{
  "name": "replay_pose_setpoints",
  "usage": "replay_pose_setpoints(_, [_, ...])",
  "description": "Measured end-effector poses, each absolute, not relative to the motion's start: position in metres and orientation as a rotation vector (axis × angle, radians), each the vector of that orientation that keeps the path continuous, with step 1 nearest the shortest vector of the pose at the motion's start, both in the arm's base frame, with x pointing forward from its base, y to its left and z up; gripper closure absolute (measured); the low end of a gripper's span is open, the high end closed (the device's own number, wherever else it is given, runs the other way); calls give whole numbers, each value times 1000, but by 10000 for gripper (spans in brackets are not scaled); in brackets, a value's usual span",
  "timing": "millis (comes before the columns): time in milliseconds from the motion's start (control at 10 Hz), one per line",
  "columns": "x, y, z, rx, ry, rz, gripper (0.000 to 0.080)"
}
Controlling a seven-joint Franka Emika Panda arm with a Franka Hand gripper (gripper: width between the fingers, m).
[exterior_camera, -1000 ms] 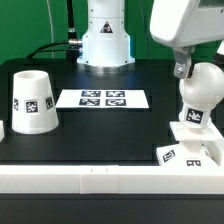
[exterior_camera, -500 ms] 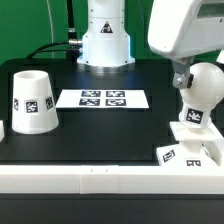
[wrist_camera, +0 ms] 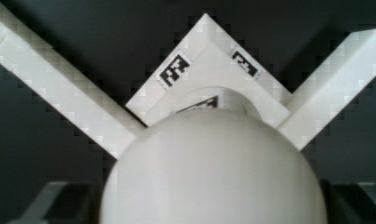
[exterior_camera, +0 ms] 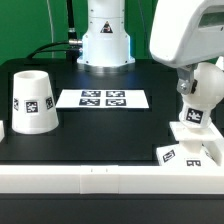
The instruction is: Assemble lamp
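My gripper [exterior_camera: 196, 86] is around the white rounded bulb [exterior_camera: 206, 90] at the exterior view's right. The bulb leans slightly, and its tagged lower end sits on or just above the flat square base [exterior_camera: 190, 152]; I cannot tell if they touch. In the wrist view the bulb [wrist_camera: 211, 165] fills the space between my dark fingers [wrist_camera: 53, 200], with the gripper [wrist_camera: 211, 205] around it and the tagged base [wrist_camera: 211, 55] beyond. The tapered shade [exterior_camera: 32, 100] stands mouth-down, alone, at the exterior view's left.
The marker board [exterior_camera: 102, 98] lies flat at the middle back. The white robot pedestal [exterior_camera: 105, 40] stands behind it. A raised white wall [exterior_camera: 90, 176] runs along the table's front edge, and white rails [wrist_camera: 52, 75] frame the base's corner.
The arm has moved slightly lower. The bulb's tagged lower end has stayed over the base. The shade has not moved.
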State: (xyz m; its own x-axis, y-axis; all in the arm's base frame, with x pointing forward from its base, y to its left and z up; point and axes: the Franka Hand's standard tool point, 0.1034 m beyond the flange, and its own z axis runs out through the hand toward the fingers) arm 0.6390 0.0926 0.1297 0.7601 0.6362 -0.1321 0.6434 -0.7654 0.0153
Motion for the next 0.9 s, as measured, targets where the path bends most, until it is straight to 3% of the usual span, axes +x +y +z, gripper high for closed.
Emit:
replay_pose_setpoints(500, [639, 93, 130, 2911, 997, -169, 225])
replay_pose_setpoints(900, [628, 91, 130, 3040, 558, 0, 223])
